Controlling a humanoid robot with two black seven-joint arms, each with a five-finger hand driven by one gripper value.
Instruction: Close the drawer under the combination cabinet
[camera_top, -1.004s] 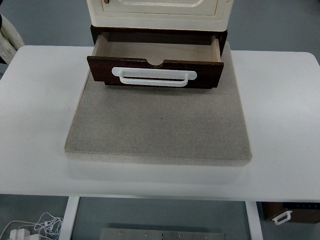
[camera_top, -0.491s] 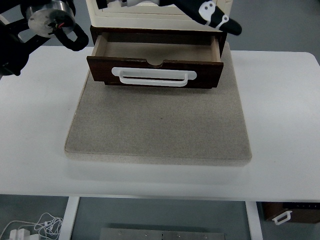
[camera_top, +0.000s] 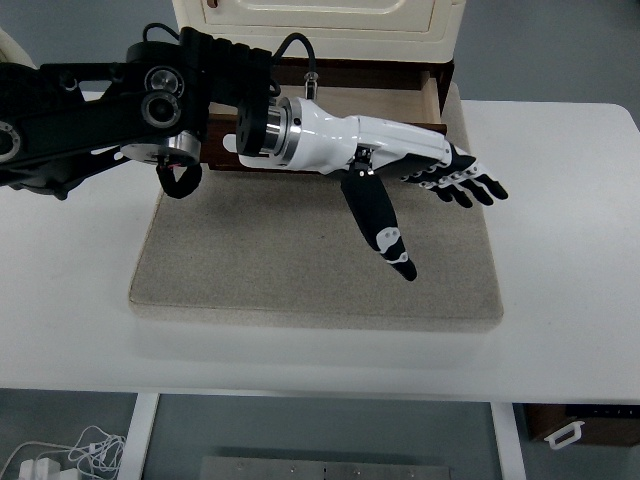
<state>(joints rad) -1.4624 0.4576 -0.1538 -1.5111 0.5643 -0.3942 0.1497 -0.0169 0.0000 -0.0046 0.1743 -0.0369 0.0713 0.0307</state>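
Note:
A cream cabinet (camera_top: 320, 15) stands at the back of the table on a dark brown base with a drawer (camera_top: 395, 100) pulled open toward me. My left arm reaches across from the left edge and hides the drawer front and its white handle. The left hand (camera_top: 440, 190) is open, fingers stretched flat to the right and thumb pointing down toward me, hovering in front of the drawer over the grey mat (camera_top: 300, 260). It holds nothing. The right arm is out of view.
The grey mat lies on the white table (camera_top: 560, 250) beneath the cabinet. A white cable and plug (camera_top: 60, 455) lie on the floor at lower left. A dark box with a white handle (camera_top: 575, 428) sits on the floor at lower right.
My left arm has swung down from the top of the picture and now stretches across the drawer front, hand open. The drawer has not moved.

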